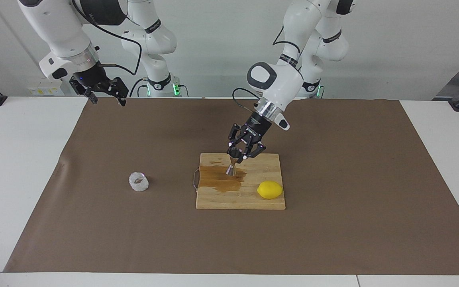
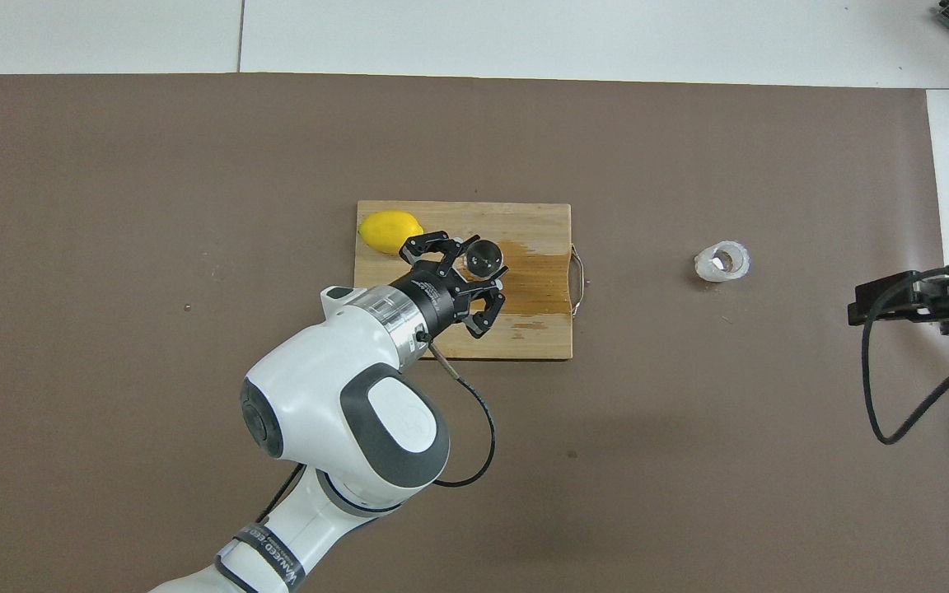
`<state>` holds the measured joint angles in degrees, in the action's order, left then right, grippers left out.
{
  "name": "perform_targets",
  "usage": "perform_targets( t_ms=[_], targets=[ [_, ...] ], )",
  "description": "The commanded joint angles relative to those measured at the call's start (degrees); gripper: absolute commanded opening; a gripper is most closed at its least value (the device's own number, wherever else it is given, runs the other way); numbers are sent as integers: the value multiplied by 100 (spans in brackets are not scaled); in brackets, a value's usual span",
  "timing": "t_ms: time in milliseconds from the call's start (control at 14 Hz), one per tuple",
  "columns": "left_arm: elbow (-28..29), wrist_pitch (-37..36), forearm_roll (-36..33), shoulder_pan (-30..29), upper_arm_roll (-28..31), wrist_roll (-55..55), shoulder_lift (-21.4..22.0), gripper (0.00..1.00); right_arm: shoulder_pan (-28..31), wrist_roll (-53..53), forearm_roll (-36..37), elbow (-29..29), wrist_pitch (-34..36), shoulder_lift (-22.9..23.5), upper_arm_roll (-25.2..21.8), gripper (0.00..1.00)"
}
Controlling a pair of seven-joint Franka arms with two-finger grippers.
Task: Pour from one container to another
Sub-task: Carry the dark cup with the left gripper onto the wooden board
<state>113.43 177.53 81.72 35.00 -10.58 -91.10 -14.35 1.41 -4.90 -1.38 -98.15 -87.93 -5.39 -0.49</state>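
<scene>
The left claw (image 1: 240, 154) is clenching the jigger (image 1: 231, 167) over the board's (image 1: 241, 201) wet patch, the lemon (image 1: 269, 189) at its 4 o'clock, while the cup (image 1: 138, 181) is sitting at 9 o'clock and the right claw (image 1: 104, 93) is waiting released; the tilted jigger could be slipping.

Showing polished steel on the jigger (image 1: 231, 169), faceted translucent glass on the cup (image 1: 138, 181), pale wood (darkly stained) on the board (image 1: 269, 167), matt brown paper on the mat (image 1: 333, 231).
</scene>
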Motion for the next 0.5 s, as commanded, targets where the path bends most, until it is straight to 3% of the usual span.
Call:
perform_targets(
  t_ms=[0,428],
  targets=[
    [-268,370,-76,200,-67,-93,-330,0,52,50,50,33,13,3,23,100],
    [-339,880,-104,411,-278,-101,-604,0,52,50,50,33,13,3,23,100]
  ],
)
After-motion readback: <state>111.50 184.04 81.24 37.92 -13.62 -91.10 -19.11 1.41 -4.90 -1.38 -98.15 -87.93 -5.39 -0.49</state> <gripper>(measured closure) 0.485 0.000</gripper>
